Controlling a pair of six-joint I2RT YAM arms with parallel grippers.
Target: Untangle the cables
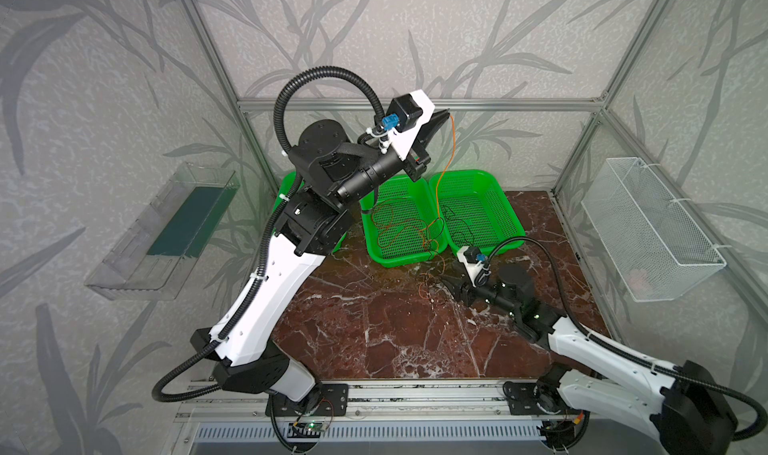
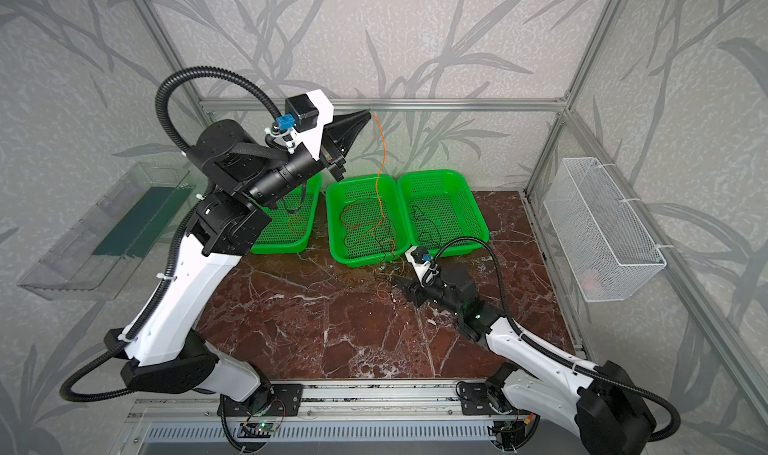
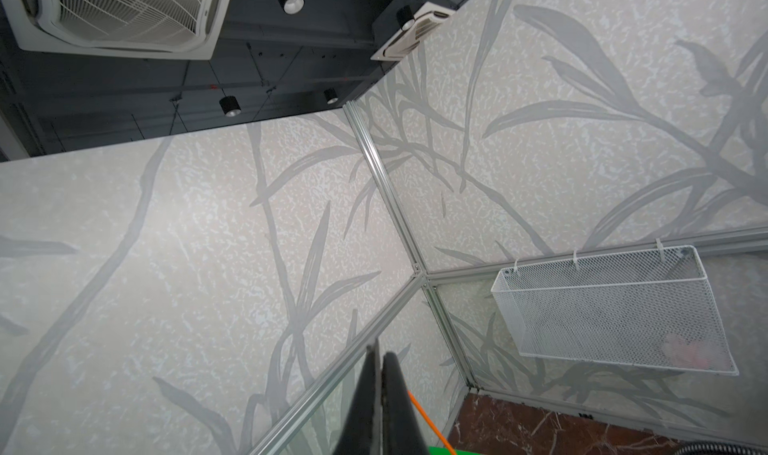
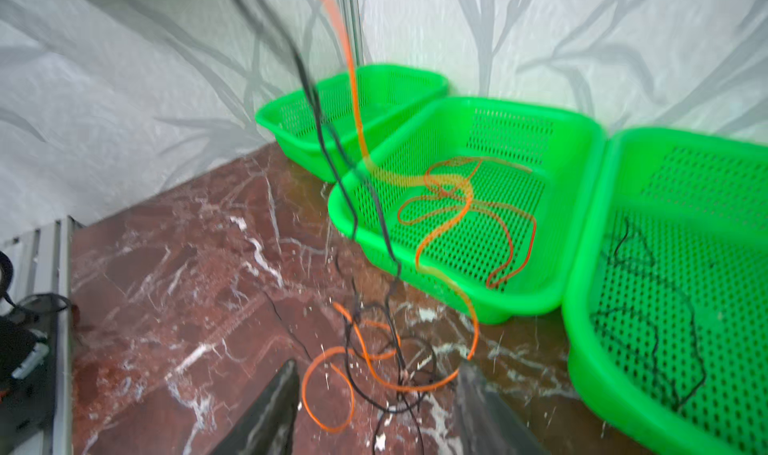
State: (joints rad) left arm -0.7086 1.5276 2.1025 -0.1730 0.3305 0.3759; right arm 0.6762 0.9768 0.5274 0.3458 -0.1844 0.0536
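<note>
My left gripper (image 1: 448, 110) (image 2: 369, 111) (image 3: 380, 351) is raised high near the back wall, shut on an orange cable (image 1: 451, 149) (image 2: 382, 149) (image 3: 428, 419). That cable hangs down into the middle green basket (image 1: 376, 245) (image 2: 332, 232) and runs over its front rim to a tangle of orange and black cables (image 1: 430, 284) (image 2: 386, 284) (image 4: 374, 349) on the marble. My right gripper (image 1: 444, 283) (image 2: 395, 281) (image 4: 378, 365) is low at the tangle, open, with loops lying between its fingers. In the right wrist view thin black strands (image 4: 324, 141) rise, blurred, beside the orange one.
Red loops (image 4: 478, 208) lie in the middle basket, a black cable (image 4: 648, 286) in the right basket (image 1: 511, 220) (image 2: 478, 220). The left basket (image 2: 307, 232) sits partly behind the left arm. A white wire basket (image 1: 648, 232) hangs on the right wall, a clear tray (image 1: 166, 228) on the left.
</note>
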